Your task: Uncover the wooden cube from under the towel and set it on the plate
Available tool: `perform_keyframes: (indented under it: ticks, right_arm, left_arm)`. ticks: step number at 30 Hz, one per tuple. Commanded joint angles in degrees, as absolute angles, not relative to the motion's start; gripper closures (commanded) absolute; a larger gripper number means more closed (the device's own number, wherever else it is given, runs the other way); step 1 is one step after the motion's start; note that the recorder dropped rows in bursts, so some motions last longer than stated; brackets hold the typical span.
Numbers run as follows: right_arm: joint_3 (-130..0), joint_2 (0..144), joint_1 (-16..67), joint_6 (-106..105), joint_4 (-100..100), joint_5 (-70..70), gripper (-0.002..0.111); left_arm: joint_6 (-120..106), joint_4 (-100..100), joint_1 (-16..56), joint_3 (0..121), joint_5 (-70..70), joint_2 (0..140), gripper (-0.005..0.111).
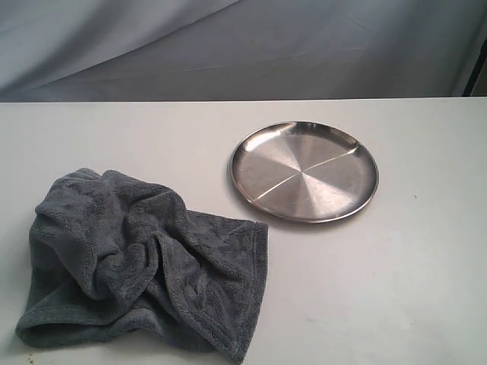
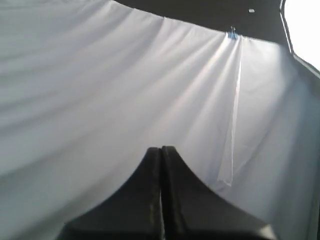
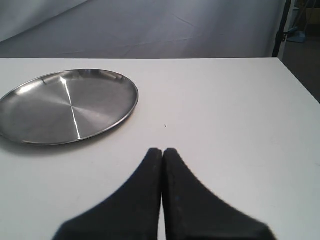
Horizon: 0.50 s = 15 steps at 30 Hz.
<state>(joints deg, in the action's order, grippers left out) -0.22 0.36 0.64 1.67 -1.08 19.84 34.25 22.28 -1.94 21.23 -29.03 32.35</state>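
Observation:
The dark grey fleecy towel (image 1: 144, 262) lies bunched at the front left of the white table (image 1: 396, 266). The wooden cube is hidden; no part of it shows. The shiny steel plate (image 1: 304, 171) sits empty right of centre, also seen as the plate (image 3: 65, 106) in the right wrist view. Neither arm shows in the exterior view. My left gripper (image 2: 161, 149) is shut and empty, facing only the white backdrop cloth. My right gripper (image 3: 162, 150) is shut and empty, above bare table short of the plate.
A pale backdrop cloth (image 1: 228, 46) hangs behind the table. The table's side edge (image 3: 300, 85) drops off in the right wrist view, with a dark stand pole (image 3: 282, 27) beyond it.

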Motion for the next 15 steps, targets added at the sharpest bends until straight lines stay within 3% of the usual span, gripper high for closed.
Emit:
perform_keyframes:
  ticks: [1, 9, 15]
  right_arm:
    - [0.0, 0.0, 0.9, 1.8, -1.3, 19.7, 0.108]
    - [0.0, 0.0, 0.9, 1.8, -1.3, 19.7, 0.108]
    - [0.0, 0.0, 0.9, 1.8, -1.3, 19.7, 0.108]
  left_arm:
    - [41.0, 35.5, -1.7, 28.5, -28.3, 44.2, 0.106]
    - [48.1, 57.1, -1.7, 37.5, -25.6, 58.7, 0.106]
    - [70.9, 78.9, -1.7, 43.9, -15.0, 62.1, 0.107]
